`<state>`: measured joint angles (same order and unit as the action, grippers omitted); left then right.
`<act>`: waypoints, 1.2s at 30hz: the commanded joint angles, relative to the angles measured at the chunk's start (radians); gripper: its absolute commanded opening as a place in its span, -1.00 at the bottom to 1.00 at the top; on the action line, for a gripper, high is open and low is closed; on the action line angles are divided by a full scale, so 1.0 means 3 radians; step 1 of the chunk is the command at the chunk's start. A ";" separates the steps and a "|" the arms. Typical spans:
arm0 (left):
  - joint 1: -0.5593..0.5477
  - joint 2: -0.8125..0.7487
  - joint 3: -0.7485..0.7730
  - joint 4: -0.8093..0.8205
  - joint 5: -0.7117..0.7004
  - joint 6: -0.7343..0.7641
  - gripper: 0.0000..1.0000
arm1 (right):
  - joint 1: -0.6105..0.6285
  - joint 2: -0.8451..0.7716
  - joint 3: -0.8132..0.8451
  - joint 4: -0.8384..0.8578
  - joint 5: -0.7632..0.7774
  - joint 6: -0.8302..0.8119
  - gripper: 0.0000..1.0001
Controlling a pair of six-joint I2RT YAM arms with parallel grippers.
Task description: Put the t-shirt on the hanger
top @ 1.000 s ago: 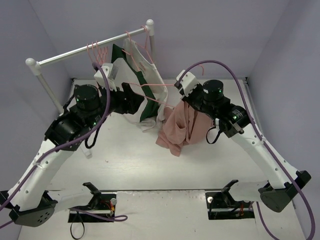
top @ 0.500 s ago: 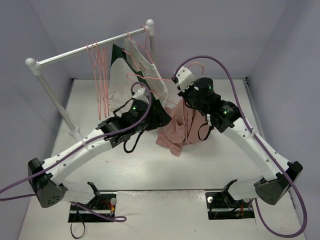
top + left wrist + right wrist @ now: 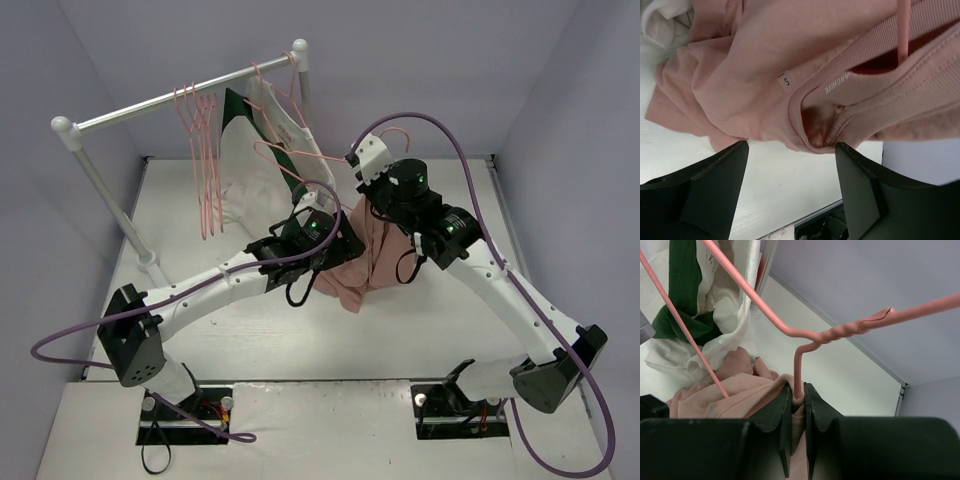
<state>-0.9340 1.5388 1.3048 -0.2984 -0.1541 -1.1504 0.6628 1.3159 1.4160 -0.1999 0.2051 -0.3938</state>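
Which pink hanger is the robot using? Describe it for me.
Start at the white rack at the back, where spare hangers dangle. Right of it, the right claw pinches one hanger along with a pink t-shirt. Only this one is off the rack.

- A small white tag (image 3: 785, 80), sewn by the neck of the pink t-shirt (image 3: 735, 60), bears the single letter "S". It sits just beyond the left claw (image 3: 791, 146), ahead of the gap between its spread fingers.
- White print (image 3: 836, 83) inside the ribbed neckband (image 3: 875, 55) reads "ARCHIVE". It runs on a slant just to the right of the tag, ahead of the claw's right finger. Whether more letters come before it cannot be told.
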 commanded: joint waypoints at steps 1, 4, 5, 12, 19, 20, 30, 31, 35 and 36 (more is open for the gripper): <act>-0.0014 -0.0036 0.0224 0.0267 -0.0221 -0.0094 0.30 | 0.0029 -0.0214 -0.0033 0.0402 0.0034 0.0055 -1.00; -0.0001 -0.0056 0.0216 0.0291 -0.0306 -0.0092 0.29 | 0.0025 -0.0247 -0.0067 0.0424 0.0030 0.0063 -1.00; -0.0001 -0.0093 0.0190 0.0330 -0.0335 -0.0075 0.28 | 0.0028 -0.0261 -0.0075 0.0426 0.0041 0.0065 -1.00; -0.0006 -0.0033 0.0162 0.0324 -0.0294 -0.0094 0.18 | 0.0025 -0.0297 -0.0132 0.0441 0.0086 0.0075 -1.00; -0.0018 0.0100 0.0193 0.0311 -0.0059 -0.0160 -0.03 | 0.0025 -0.0302 -0.0187 0.0464 0.0164 0.0050 -1.00; -0.0023 0.0110 0.0198 0.0299 -0.0034 -0.0173 -0.03 | 0.0025 -0.0296 -0.0192 0.0467 0.0172 0.0050 -1.00; -0.0044 0.0222 0.0237 0.0163 0.0105 -0.0198 -0.51 | 0.0015 -0.0276 -0.0237 0.0518 0.0192 0.0031 -1.00; -0.0041 0.0222 0.0239 0.0150 0.0110 -0.0190 -0.66 | 0.0015 -0.0284 -0.0246 0.0518 0.0203 0.0024 -1.00; 0.0034 0.0117 0.0194 0.0046 0.0132 -0.0081 -1.00 | 0.0000 -0.0363 -0.0325 0.0521 0.0183 -0.0015 -1.00; 0.0103 0.0029 0.0152 0.0026 0.0144 -0.0052 -1.00 | 0.0001 -0.0411 -0.0349 0.0517 0.0166 -0.0023 -1.00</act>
<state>-0.9385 1.6232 1.3190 -0.2815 -0.1186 -1.1890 0.6624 1.2584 1.3227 -0.1464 0.2324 -0.3896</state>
